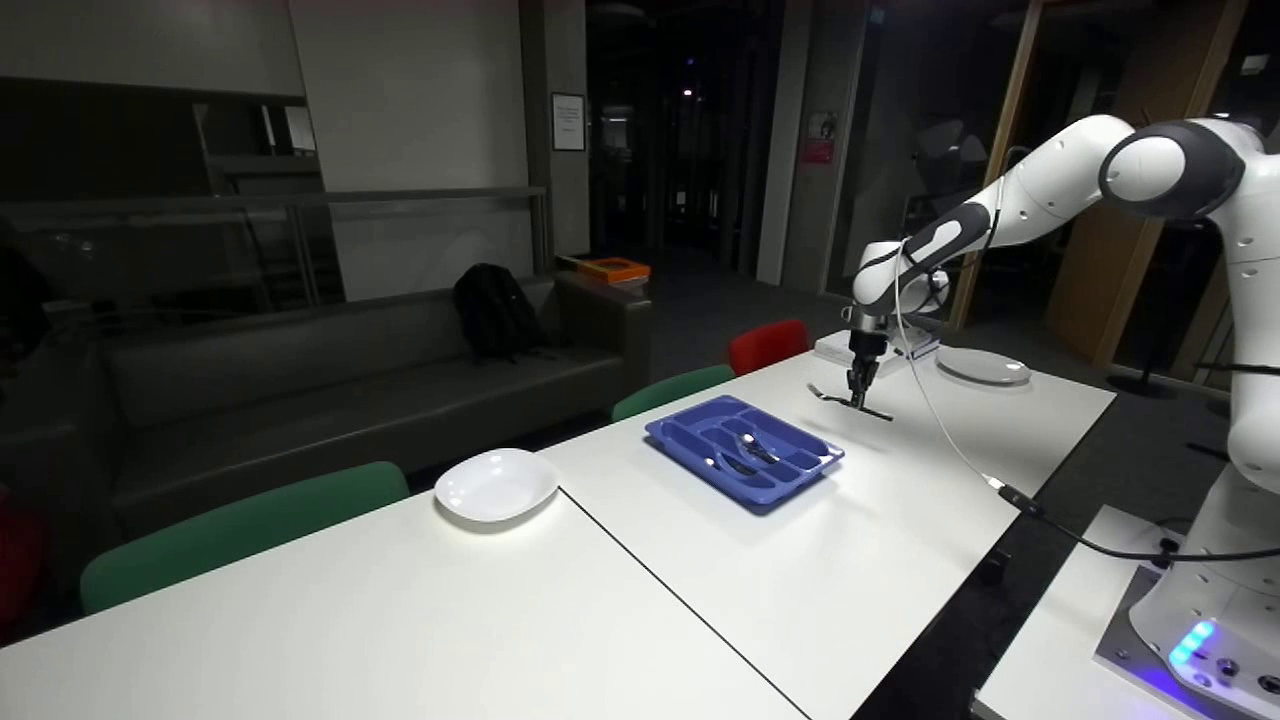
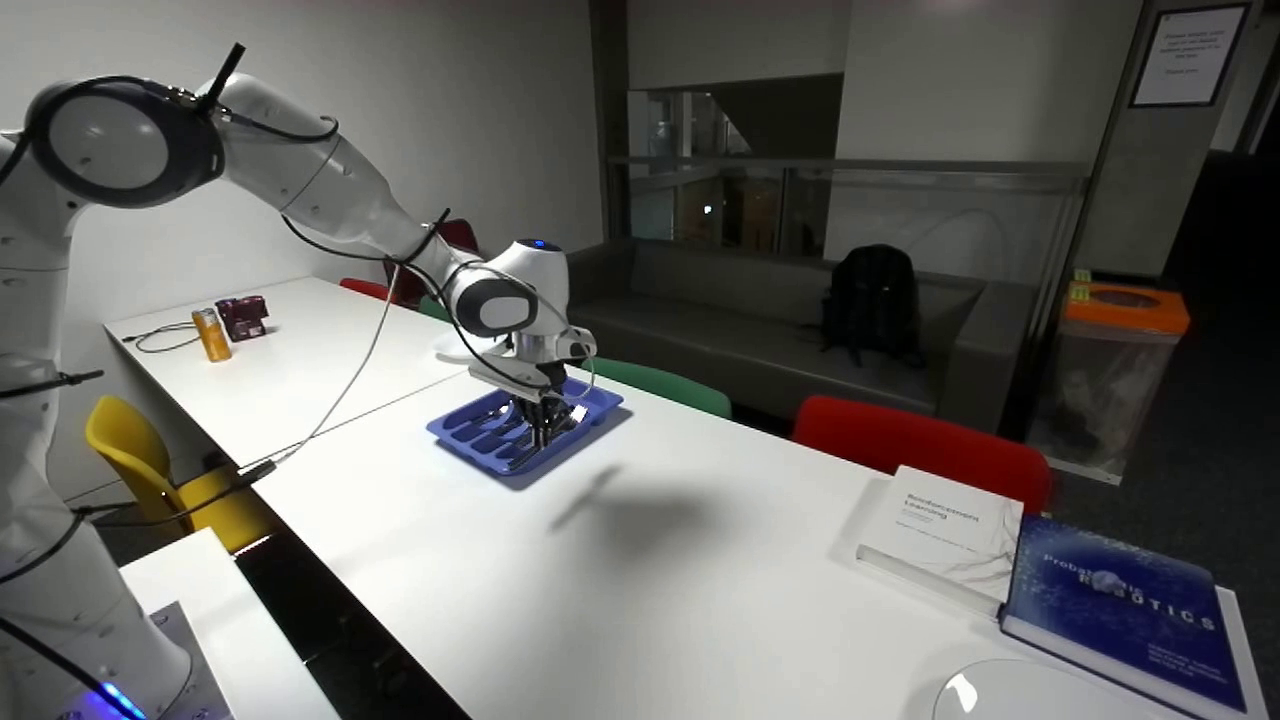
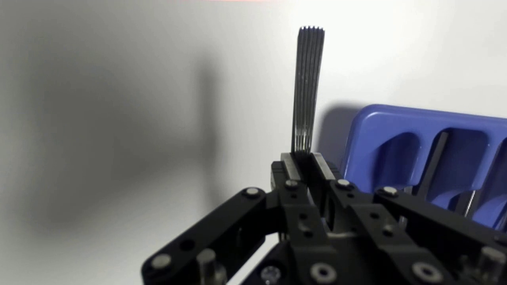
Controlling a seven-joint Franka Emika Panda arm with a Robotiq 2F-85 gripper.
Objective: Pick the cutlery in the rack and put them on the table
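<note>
Beyond a near red chair (image 2: 925, 443), you have a grey sofa (image 2: 740, 300) in dim light, a railing (image 2: 960, 168) behind it.

Reads "Reinforcement Learning" on the white book (image 2: 942, 545), lower right in an exterior view, with smaller print beneath, too faint to make out. Reads "ROBOTICS" on the blue book (image 2: 1115, 630), further right, under a word starting "Probab"; blurs past reading on the framed notice (image 2: 1189, 58), upper right.
</note>
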